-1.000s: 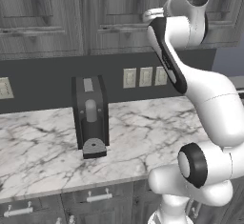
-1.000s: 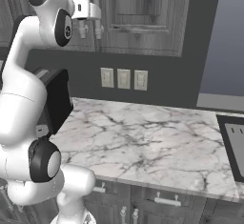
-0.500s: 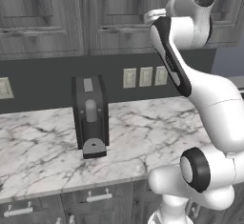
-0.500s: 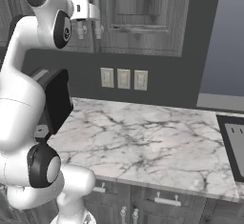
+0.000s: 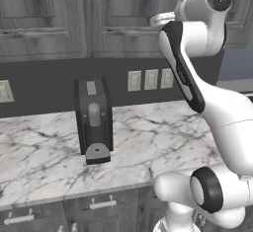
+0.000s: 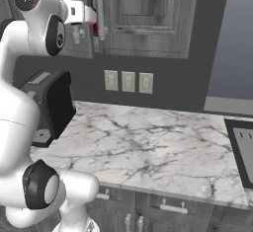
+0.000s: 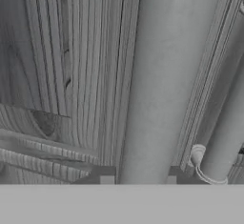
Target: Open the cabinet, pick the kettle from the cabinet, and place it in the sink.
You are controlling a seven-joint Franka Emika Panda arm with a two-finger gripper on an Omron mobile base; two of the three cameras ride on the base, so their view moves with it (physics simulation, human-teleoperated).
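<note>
The cabinet is the dark grey wood-grain wall unit above the counter. My gripper is raised to it and shut on the left door's long silver bar handle, which runs between my two fingertips in the hand view. The neighbouring door's handle lies just to the right. A sliver of red, the kettle, peeks out right beside the handle in the right base view. The sink shows as a dark basin edge with a grey drainboard at the counter's far right.
A black coffee machine stands on the white marble counter against the dark back wall, left of my arm. Three wall outlets sit under the cabinet. Low drawers with short handles run below the counter edge.
The upper arm has shifted slightly. The gripper stays clamped on the bar handle, and everything on the counter has stayed put.
</note>
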